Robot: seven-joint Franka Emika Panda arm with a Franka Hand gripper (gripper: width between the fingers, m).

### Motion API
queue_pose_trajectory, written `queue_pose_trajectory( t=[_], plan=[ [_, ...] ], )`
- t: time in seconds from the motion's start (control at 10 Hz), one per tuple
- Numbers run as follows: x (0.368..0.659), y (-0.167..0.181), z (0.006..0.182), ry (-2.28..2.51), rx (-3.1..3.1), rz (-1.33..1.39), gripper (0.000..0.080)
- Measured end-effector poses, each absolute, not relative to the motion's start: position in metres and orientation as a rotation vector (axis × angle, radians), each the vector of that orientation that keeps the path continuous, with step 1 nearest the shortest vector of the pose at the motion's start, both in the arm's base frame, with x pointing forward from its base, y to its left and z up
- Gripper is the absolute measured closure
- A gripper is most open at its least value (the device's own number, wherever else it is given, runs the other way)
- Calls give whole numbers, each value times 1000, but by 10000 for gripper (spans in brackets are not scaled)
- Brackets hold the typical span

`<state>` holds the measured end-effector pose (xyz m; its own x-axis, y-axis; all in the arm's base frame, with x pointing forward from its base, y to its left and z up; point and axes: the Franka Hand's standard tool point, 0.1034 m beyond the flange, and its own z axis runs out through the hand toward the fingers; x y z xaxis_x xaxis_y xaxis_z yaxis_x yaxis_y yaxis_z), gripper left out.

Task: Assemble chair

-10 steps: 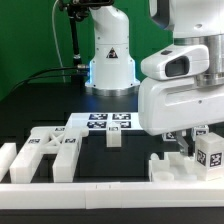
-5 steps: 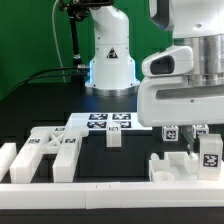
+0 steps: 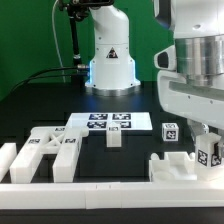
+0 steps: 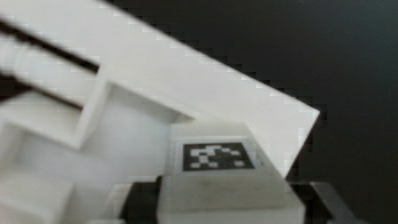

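Jaws narrower; block (image 4: pixel 217 168) seemingly between them

No words, brand names or numbers can be read anywhere. Signs only.

- Robot base (image 3: pixel 112 70): one triangle warning sign (image 3: pixel 112 56) on its front. The symbol inside is too small to make out.
- Marker board (image 3: pixel 84 120): two rows of black-and-white square tags, patterns rather than letters.
- Cube (image 3: pixel 170 130): one tag on its near face.
- Block (image 3: pixel 210 153), exterior view's right: two tags. In the wrist view the block (image 4: pixel 217 160) carries a blurred tag.
- Slabs (image 3: pixel 55 150), exterior view's left: tags on top.
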<state>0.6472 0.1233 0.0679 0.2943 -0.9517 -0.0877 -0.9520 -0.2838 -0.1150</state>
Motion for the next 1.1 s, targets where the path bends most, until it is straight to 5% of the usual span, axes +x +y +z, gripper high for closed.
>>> queue_pose_trajectory(
  t=[0.2, 0.3, 0.4, 0.5, 1.1],
  plan=[
    [647, 125, 68, 1828, -2366, 9, 454],
    [647, 124, 67, 1755, -2422, 1, 319],
    [647, 123, 67, 1528, -2577, -22, 319],
    [649, 121, 68, 1213, -2743, -52, 188],
    [650, 119, 68, 304, -3032, -134, 151]
  ],
)
